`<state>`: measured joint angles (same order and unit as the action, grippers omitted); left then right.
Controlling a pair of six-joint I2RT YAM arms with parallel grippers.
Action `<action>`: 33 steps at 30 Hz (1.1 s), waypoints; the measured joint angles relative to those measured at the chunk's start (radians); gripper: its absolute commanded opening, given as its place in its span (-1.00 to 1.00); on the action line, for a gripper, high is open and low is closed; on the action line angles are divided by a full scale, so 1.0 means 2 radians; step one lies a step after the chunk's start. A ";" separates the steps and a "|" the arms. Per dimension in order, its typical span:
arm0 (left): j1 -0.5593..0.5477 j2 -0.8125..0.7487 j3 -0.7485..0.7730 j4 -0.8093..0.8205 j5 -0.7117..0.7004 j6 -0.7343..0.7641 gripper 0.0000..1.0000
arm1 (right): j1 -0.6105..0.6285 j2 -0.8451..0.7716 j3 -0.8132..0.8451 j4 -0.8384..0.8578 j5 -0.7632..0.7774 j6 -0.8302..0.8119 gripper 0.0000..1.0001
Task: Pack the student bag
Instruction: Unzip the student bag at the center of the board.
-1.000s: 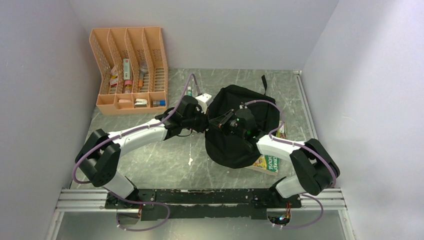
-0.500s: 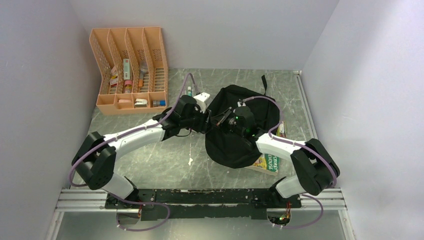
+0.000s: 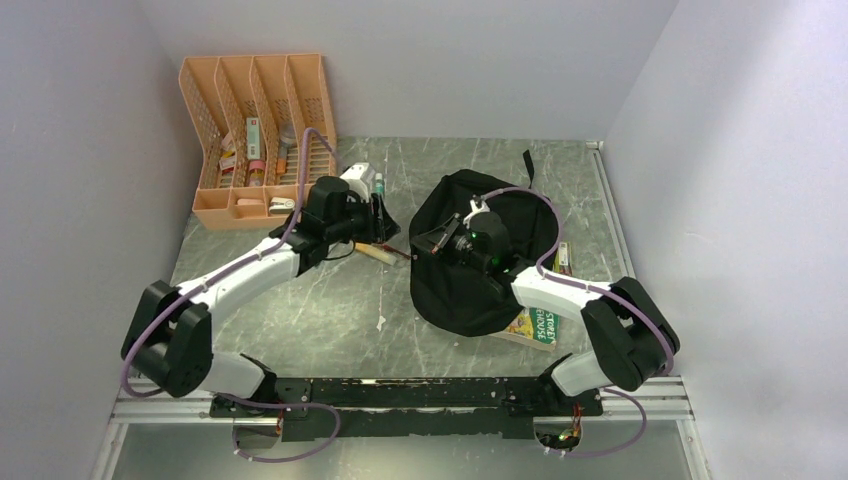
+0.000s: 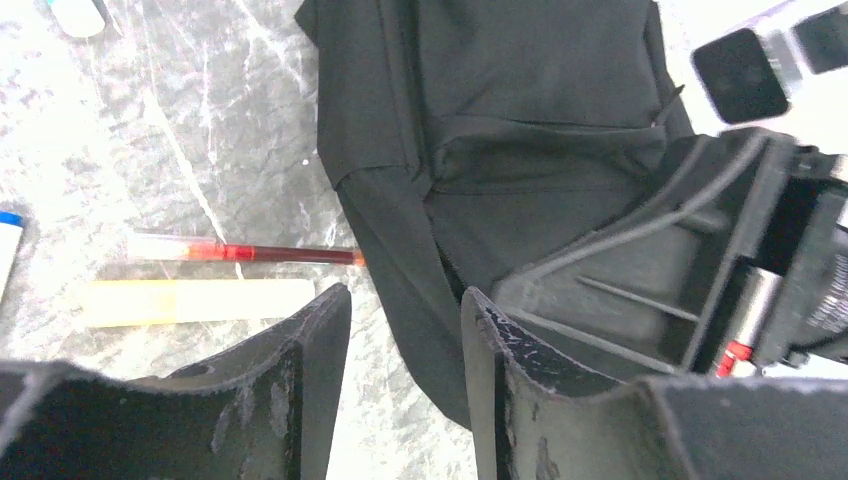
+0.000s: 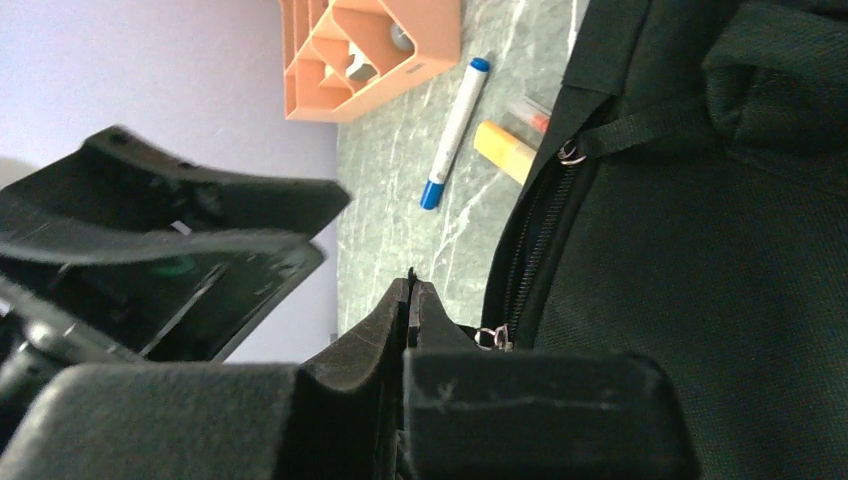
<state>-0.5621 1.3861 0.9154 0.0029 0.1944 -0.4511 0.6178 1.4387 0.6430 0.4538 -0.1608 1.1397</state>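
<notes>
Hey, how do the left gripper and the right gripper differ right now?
The left gripper stands open with nothing in its jaws; the right gripper is shut. The left gripper hangs over the table beside the student bag, near a red pen; the right gripper sits at the bag's zipper. Both are black and two-fingered.

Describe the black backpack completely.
The large black rounded fabric backpack lies slumped on the grey marbled table, right of centre. Its cloth looks soft and creased. A zipper with a metal pull runs along its left edge, and a thin loop trails from its far end. Its near right corner covers part of a green-and-yellow book. The shut right pincer sits at the zipper edge; whether it pinches anything is unclear.
</notes>
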 measured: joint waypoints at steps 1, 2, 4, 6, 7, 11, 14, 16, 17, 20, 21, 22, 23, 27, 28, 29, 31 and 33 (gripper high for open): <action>0.001 0.006 0.001 0.000 0.001 -0.003 0.02 | 0.000 0.000 -0.001 0.006 -0.004 -0.003 -1.00; 0.002 0.016 0.005 -0.001 0.002 -0.006 0.04 | 0.000 0.000 -0.003 0.012 -0.008 -0.007 -1.00; 0.002 0.040 0.017 -0.006 0.006 -0.006 0.08 | 0.000 0.000 -0.008 0.025 -0.016 -0.015 -1.00; 0.002 0.063 0.031 -0.009 0.013 -0.006 0.11 | 0.000 0.000 -0.010 0.030 -0.023 -0.023 -1.00; 0.002 0.072 0.037 -0.009 0.016 -0.006 0.13 | 0.000 0.000 -0.011 0.033 -0.027 -0.028 -1.00; 0.002 0.101 0.046 -0.007 0.030 -0.007 0.15 | 0.000 -0.001 -0.012 0.039 -0.037 -0.045 -1.00; 0.002 0.120 0.047 -0.003 0.043 -0.008 0.15 | 0.000 -0.004 -0.012 0.040 -0.040 -0.057 -1.00; 0.002 0.137 0.054 -0.003 0.051 -0.009 0.15 | 0.000 -0.007 -0.012 0.039 -0.041 -0.064 -1.00; 0.002 0.146 0.056 -0.001 0.054 -0.010 0.16 | 0.000 -0.009 -0.012 0.039 -0.041 -0.067 -1.00; 0.002 0.163 0.063 0.004 0.063 -0.011 0.14 | 0.000 -0.013 -0.012 0.036 -0.041 -0.076 -1.00; 0.002 0.167 0.064 0.006 0.065 -0.011 0.12 | 0.000 -0.014 -0.012 0.035 -0.041 -0.078 -1.00; 0.002 0.172 0.068 0.006 0.068 -0.012 0.07 | 0.000 -0.014 -0.012 0.034 -0.041 -0.079 -1.00; 0.002 0.175 0.071 0.006 0.070 -0.013 -0.07 | 0.000 -0.014 -0.012 0.034 -0.041 -0.080 -1.00; 0.002 0.189 0.085 0.010 0.077 -0.018 -0.57 | 0.000 -0.014 -0.012 0.033 -0.042 -0.084 -1.00; 0.002 0.192 0.088 0.011 0.079 -0.018 -0.69 | 0.000 -0.014 -0.012 0.032 -0.042 -0.086 -1.00; 0.002 0.194 0.090 0.012 0.081 -0.018 -0.81 | 0.000 -0.014 -0.012 0.032 -0.042 -0.088 -1.00; 0.002 0.198 0.093 0.013 0.086 -0.019 -0.90 | 0.000 -0.014 -0.012 0.030 -0.042 -0.092 -1.00; 0.002 0.200 0.093 0.014 0.089 -0.021 -0.90 | 0.000 -0.014 -0.012 0.028 -0.045 -0.098 -1.00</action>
<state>-0.5591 1.7863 1.1023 0.0311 0.3721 -0.4923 0.6178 1.4105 0.6182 0.5095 -0.2501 0.9432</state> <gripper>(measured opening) 0.069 0.013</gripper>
